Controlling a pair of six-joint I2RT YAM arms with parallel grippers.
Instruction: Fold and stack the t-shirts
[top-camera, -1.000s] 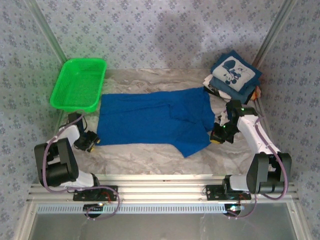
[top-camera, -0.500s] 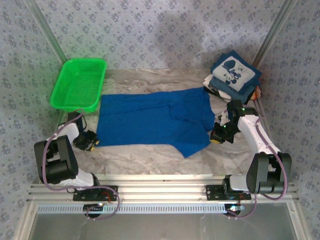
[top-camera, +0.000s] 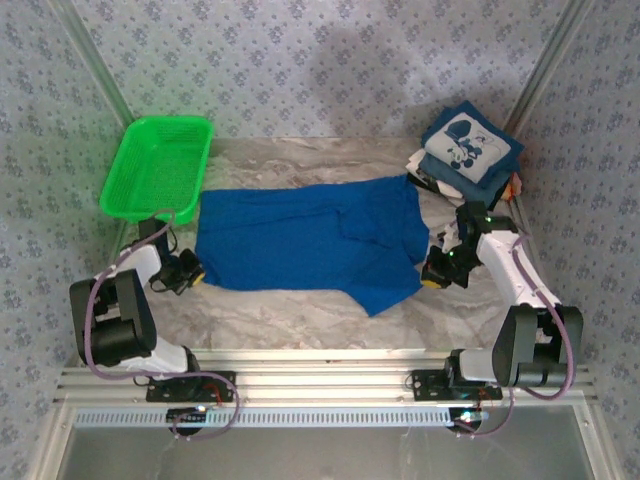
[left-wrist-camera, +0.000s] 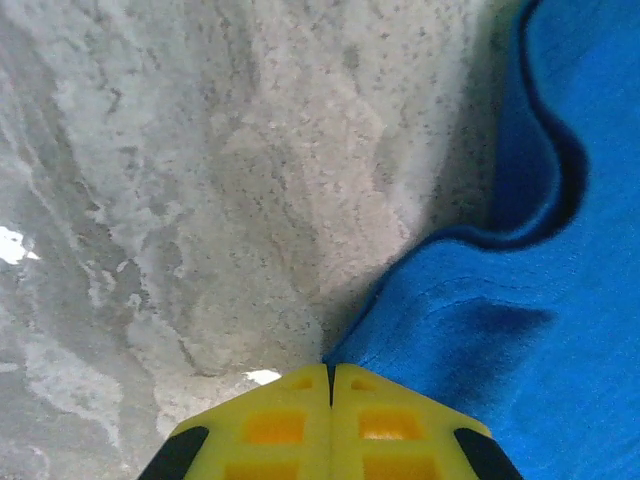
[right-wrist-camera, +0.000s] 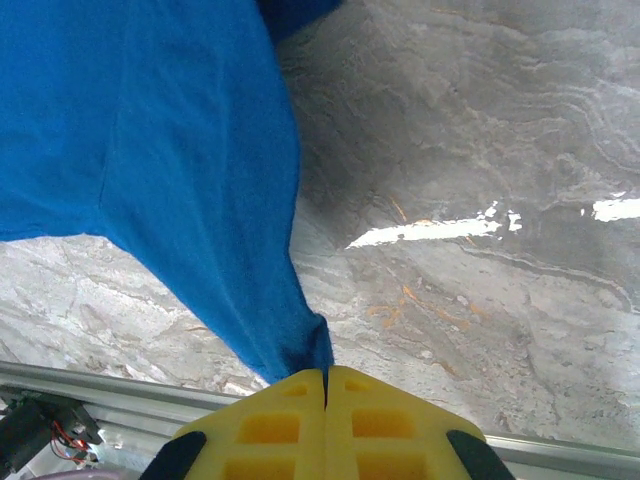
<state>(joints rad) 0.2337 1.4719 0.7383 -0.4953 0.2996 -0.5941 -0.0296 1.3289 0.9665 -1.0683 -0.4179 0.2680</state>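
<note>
Left gripper (top-camera: 190, 270) sits low on the marbled table (top-camera: 300, 312), near the front of the green mesh basket (top-camera: 155, 170). Its yellow jaws are pressed together, and in the left wrist view the near left edge of the royal-blue t-shirt (top-camera: 300, 240) runs right into their seam, so it is pinching that edge. The shirt lies spread in the middle of the table with its plain side up. Its long axis runs left to right between the two arms, and a pointed flap at its right end hangs toward the near edge. The right gripper (top-camera: 433, 277) is clamped on the shirt's right edge; the right wrist view shows the cloth drawn up into a peak between its closed yellow fingers (right-wrist-camera: 280, 410). At the back right corner lies a stack of folded t-shirts (top-camera: 470, 150), the top one navy with a white cartoon print, any lettering too small to read.
</note>
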